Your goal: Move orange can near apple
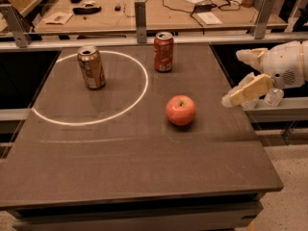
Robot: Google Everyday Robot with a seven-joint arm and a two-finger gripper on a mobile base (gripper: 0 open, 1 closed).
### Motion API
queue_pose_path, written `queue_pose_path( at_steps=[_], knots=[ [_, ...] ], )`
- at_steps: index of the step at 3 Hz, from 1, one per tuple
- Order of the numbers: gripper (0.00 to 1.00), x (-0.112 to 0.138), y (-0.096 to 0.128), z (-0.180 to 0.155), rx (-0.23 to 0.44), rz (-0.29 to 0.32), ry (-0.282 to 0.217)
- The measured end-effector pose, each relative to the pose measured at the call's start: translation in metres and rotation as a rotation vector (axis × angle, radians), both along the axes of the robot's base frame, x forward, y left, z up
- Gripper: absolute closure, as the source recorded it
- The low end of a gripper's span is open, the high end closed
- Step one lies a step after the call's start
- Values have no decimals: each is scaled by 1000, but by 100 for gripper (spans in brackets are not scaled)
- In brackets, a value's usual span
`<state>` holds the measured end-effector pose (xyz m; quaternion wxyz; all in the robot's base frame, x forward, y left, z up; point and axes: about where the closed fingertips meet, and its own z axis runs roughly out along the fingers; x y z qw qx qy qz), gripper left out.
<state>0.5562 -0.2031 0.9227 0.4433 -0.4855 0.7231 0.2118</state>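
Note:
The orange can (pixel 91 67) stands upright at the back left of the dark table (pixel 144 177), inside a white circle marked on the top. The apple (pixel 180 110) sits near the table's middle, to the right of the circle. My gripper (pixel 232 78) is at the right edge of the table, to the right of the apple and apart from it. It is open and empty, with one pale finger (pixel 248 91) pointing toward the apple. It is far from the orange can.
A red can (pixel 163 52) stands upright at the back centre, just outside the white circle (pixel 139 95). A metal rail with posts (pixel 140 14) runs behind the table. A workbench (pixel 144 8) with cables and papers lies beyond it.

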Motion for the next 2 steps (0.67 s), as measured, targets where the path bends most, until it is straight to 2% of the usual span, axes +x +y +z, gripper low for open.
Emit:
queue_pose_path(
  at_steps=[1, 2],
  knots=[
    [0, 8, 18, -1, 68, 15, 11],
    [0, 23, 58, -1, 156, 65, 16]
  ],
)
